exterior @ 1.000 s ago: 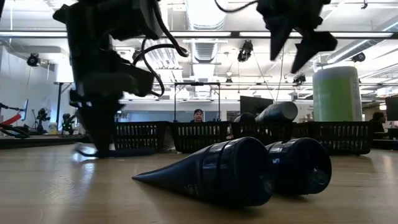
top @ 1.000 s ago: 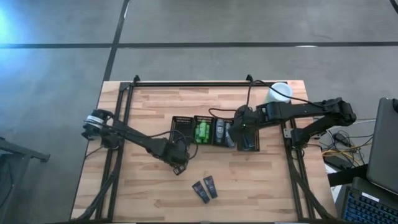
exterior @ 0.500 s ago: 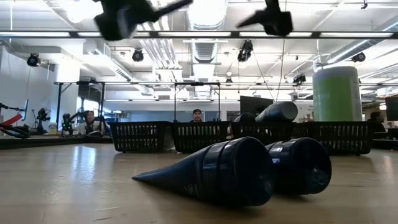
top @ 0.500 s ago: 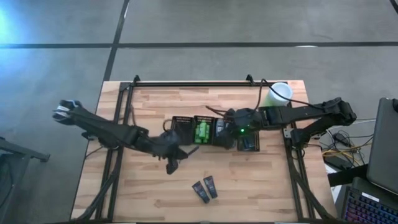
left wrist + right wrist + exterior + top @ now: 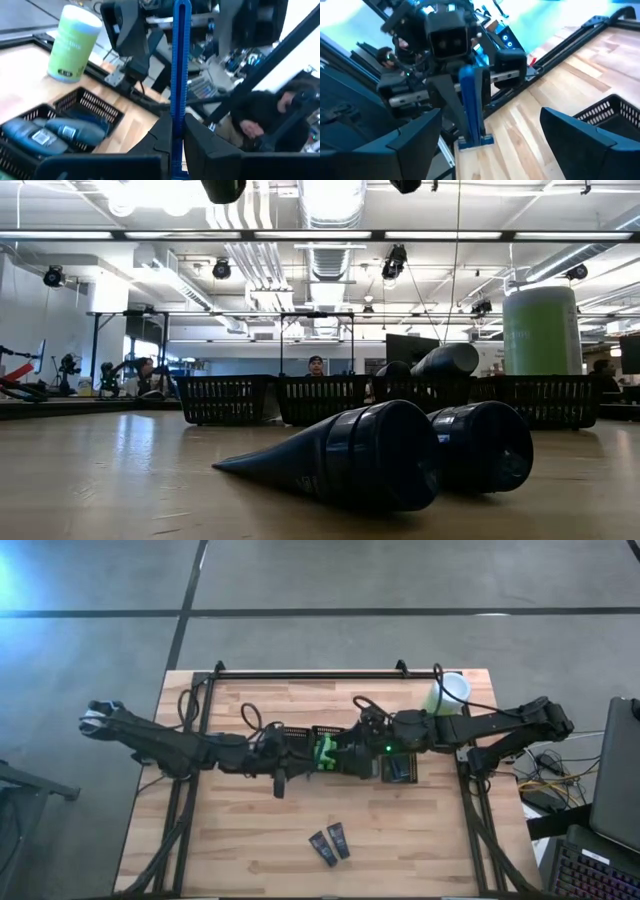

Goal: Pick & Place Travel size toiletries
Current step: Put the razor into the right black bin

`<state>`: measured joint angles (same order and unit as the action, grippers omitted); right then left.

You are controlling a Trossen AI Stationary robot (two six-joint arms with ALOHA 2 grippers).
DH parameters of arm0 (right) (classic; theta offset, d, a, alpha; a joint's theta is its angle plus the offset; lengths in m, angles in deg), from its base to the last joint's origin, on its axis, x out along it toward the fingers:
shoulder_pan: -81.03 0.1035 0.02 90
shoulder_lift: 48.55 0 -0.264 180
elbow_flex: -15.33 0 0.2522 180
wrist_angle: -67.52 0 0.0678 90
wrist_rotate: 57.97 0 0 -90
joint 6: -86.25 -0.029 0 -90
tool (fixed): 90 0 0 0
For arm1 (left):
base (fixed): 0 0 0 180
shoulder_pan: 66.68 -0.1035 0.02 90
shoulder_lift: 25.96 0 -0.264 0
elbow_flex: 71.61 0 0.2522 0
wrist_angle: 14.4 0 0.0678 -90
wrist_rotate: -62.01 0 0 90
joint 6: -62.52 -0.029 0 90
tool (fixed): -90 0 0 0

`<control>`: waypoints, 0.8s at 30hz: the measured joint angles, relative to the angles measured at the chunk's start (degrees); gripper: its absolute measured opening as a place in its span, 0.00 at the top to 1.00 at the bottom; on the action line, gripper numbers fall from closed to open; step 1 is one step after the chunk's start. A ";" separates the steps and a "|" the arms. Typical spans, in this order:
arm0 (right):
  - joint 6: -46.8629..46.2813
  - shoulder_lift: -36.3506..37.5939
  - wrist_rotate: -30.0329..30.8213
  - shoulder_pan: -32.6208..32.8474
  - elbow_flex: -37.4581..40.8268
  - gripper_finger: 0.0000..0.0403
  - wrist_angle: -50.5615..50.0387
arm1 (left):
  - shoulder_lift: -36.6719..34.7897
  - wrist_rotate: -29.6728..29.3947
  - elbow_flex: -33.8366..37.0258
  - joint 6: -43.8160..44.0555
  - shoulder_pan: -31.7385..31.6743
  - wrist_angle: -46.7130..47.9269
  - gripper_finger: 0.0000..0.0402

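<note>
My left gripper hovers over the left end of the row of black mesh baskets, shut on a thin blue razor. My right gripper is open and faces it from the right, above the baskets. In the right wrist view the razor sticks out toward the right gripper. Green packets and grey and navy tubes lie in the baskets. Two navy tubes lie on their sides on the bare table, close in the low view. My left gripper pinches the razor's handle between its two fingers. The fingers lie along the handle and come roughly level from the table's left. The razor is lifted clear and juts out ahead of the fingers, its handle end toward the right gripper.
A tall light-green canister with a white lid stands at the table's far right corner, also in the low view. Black frame rails run along both table sides. People sit in the room beyond the table. Bare wood lies around the two navy tubes.
My left gripper has risen from the table with the razor, lifting it clear, and has moved toward the far edge over the baskets' left end, tipping from pointing down to roughly level. My right gripper has moved toward the table's left along the baskets, toward the left gripper.
</note>
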<state>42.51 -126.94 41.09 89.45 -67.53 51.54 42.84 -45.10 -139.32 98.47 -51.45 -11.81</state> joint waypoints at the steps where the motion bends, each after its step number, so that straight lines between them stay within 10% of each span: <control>1: 0.68 0.00 0.11 0.18 0.00 0.17 -0.03 | 0.00 -0.01 0.02 0.04 -0.40 -0.72 0.94; 24: 3.84 -0.52 0.10 0.31 0.00 0.39 1.38 | 4.74 5.59 0.01 2.89 -2.80 -10.17 0.94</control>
<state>46.35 -127.47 41.19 89.76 -67.53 52.92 47.58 -39.51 -139.30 101.35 -54.26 -21.98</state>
